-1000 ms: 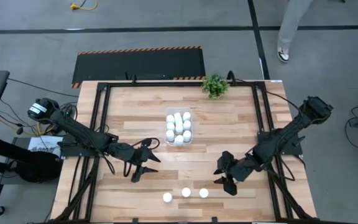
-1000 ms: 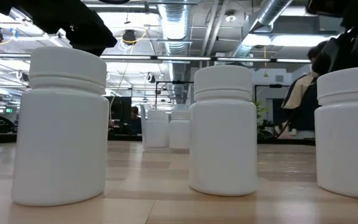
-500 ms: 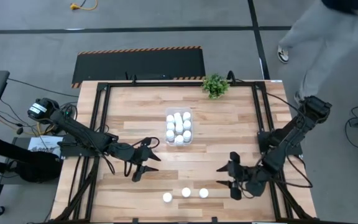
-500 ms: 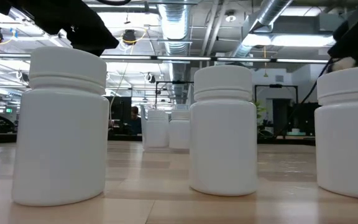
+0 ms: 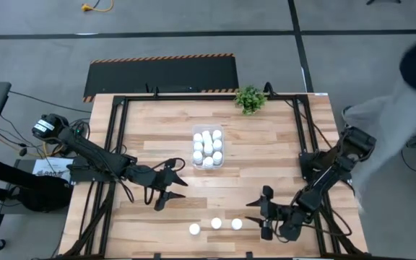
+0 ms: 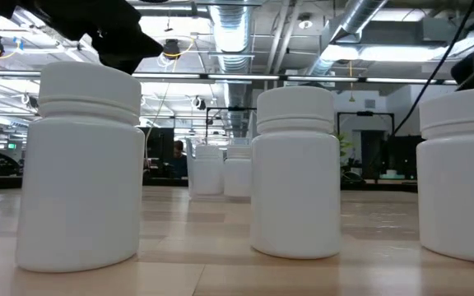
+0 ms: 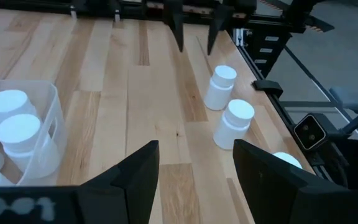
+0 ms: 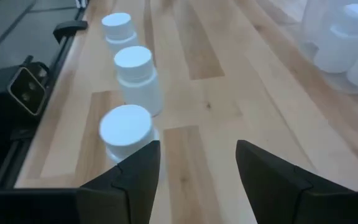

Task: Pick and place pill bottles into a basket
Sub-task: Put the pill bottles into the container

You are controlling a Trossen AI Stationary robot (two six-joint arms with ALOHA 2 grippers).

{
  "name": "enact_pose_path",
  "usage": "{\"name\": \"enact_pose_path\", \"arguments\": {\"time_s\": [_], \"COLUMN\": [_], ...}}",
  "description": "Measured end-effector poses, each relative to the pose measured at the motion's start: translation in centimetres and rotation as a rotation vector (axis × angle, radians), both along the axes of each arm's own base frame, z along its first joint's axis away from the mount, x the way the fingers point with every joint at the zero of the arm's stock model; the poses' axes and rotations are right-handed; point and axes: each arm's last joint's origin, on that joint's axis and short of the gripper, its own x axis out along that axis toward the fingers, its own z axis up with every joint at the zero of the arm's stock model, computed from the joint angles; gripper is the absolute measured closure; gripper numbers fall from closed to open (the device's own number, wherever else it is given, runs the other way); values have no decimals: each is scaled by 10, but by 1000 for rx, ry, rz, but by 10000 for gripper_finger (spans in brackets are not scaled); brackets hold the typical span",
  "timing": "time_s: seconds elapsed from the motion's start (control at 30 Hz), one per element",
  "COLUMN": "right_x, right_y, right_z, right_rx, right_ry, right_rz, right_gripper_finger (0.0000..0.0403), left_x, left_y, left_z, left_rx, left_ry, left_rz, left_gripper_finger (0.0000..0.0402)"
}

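Three white pill bottles (image 5: 216,224) stand upright in a row near the table's front edge; the low view shows them close up (image 6: 296,168). The clear basket (image 5: 208,148) sits mid-table and holds several bottles. My right gripper (image 5: 257,217) is open and empty just right of the row's rightmost bottle (image 8: 126,127), pointing toward the table's left. My left gripper (image 5: 168,186) hovers open and empty left of centre, between the basket (image 7: 17,137) and the row.
A small green potted plant (image 5: 250,100) stands at the far edge. Black frame rails (image 5: 118,144) run along the table's sides. A person (image 5: 410,101) passes just beyond the right edge. Bare wood lies between the basket and the row.
My right gripper has swung toward the table's near edge and come lower, turning until it points left at the row of three bottles. A person has walked along the table's right side. My left arm has kept still.
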Motion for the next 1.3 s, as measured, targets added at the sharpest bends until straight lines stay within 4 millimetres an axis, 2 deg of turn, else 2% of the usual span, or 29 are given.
{"name": "enact_pose_path", "arguments": {"time_s": [0.27,0.53,1.3], "right_x": [1,8,30], "right_y": [13,18,0], "right_z": [-10,-3,-5], "right_rx": [55,107,127], "right_ry": [-3,19,133], "right_rz": [50,86,168], "right_gripper_finger": [202,204,205], "left_x": [0,0,0], "left_y": [0,0,0], "left_z": [0,1,1], "left_rx": [-13,-21,-20], "left_ry": [-2,-3,-3], "left_rz": [5,13,14], "left_gripper_finger": [207,207,207]}}
